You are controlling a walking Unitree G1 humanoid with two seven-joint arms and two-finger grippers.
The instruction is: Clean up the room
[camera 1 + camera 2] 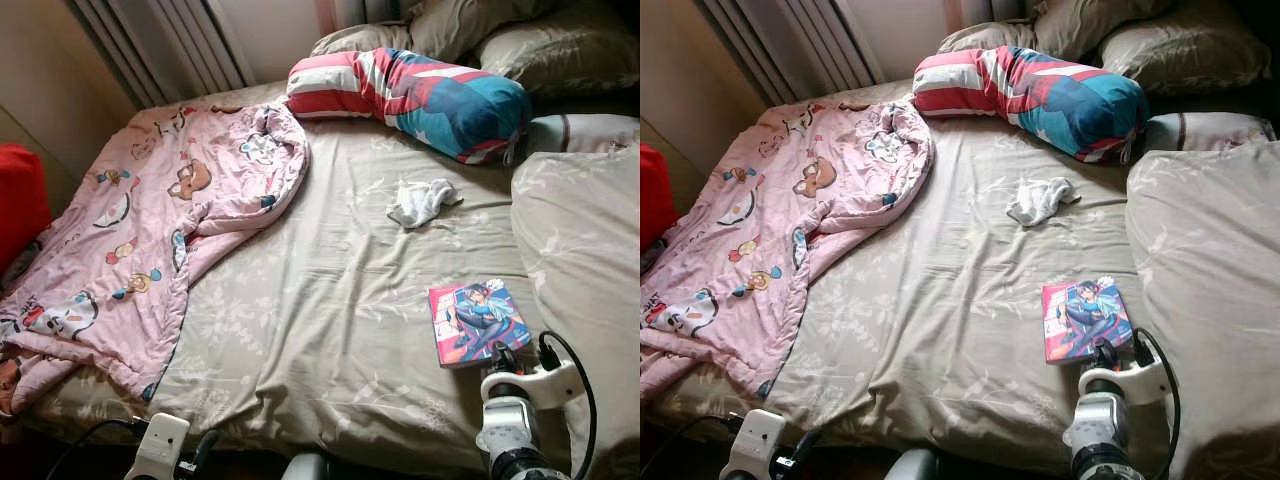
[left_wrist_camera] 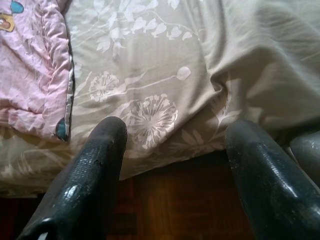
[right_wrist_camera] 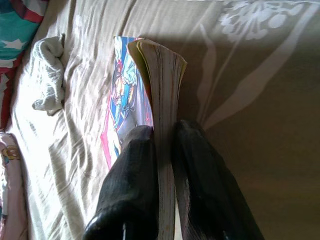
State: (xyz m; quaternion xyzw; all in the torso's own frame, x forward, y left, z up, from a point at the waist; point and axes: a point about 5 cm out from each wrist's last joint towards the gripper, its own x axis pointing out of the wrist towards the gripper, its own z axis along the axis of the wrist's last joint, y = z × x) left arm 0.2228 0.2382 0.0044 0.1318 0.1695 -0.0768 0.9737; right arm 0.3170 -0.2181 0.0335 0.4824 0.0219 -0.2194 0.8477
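The book (image 1: pixel 478 322) lies on the bed (image 1: pixel 320 330) toward its near right, cover up, just left of the grey pillow (image 1: pixel 585 270). The right end effector (image 3: pixel 162 150) is clenched on the book's near edge: in the right wrist view its two black fingers (image 3: pixel 132 175) pinch the page block from either side, one on the cover side and one on the back. In the head views the right arm sits directly at the book's near edge, so the book extends straight away from the end effector toward the far side of the bed, its long axis roughly in line with the fingers. The grip is at one end only, so the far end will likely sag or fan open when lifted; a slow lift seems wise.

The left end effector (image 2: pixel 170 165) is released, fingers spread wide, hovering at the near left edge of the bed over the sheet, close to the pink blanket (image 1: pixel 150 230). It is well apart from the book, so the right arm is plainly the one for this item.

A white cloth (image 1: pixel 422 201) lies farther up the bed, beyond the book, near the striped pillow (image 1: pixel 410 95). It looks like the next loose thing to clear.
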